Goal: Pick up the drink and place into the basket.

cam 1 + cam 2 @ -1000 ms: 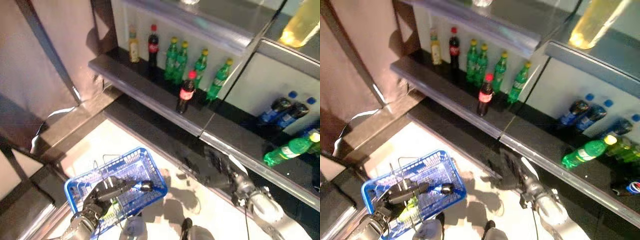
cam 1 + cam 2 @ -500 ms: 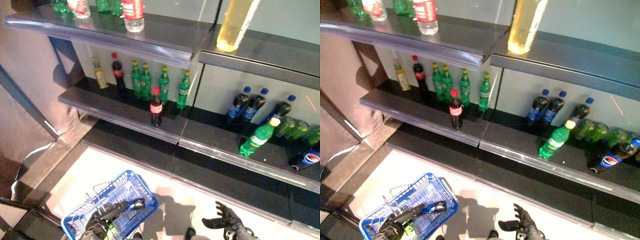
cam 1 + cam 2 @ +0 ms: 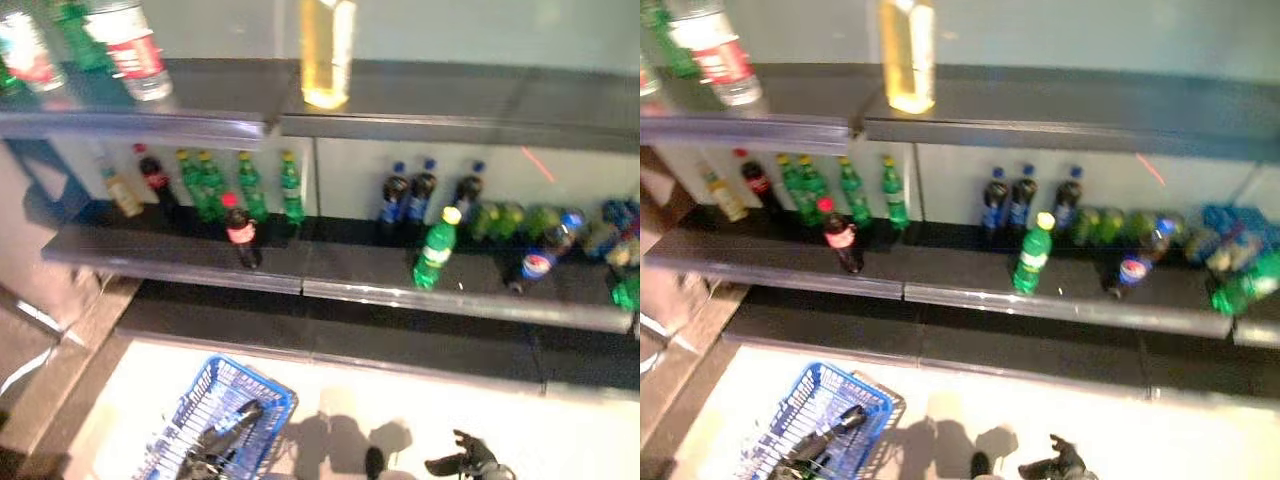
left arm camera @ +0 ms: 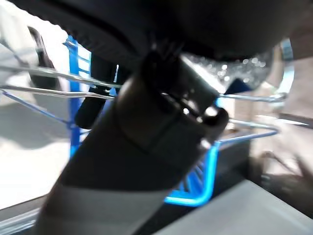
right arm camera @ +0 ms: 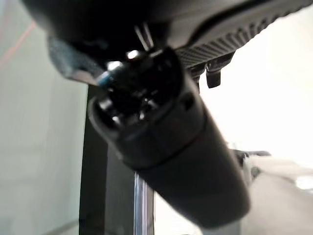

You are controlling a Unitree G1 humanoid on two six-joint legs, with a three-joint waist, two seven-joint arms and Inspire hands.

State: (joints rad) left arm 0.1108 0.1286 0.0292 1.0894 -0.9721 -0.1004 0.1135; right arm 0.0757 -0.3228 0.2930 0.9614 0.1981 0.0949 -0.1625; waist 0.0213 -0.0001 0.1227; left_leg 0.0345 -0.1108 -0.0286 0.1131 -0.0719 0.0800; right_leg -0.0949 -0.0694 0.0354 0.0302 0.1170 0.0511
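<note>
No lettering, number or sign can be read anywhere. Several bottles carry labels, but the print on them is too blurred to make out: the dark cola bottle with a red cap and red label at the front of the lower shelf, the green plastic bottle with a yellow cap and pale label further along it, and the clear bottle with a red-and-white label on the upper shelf.
</note>
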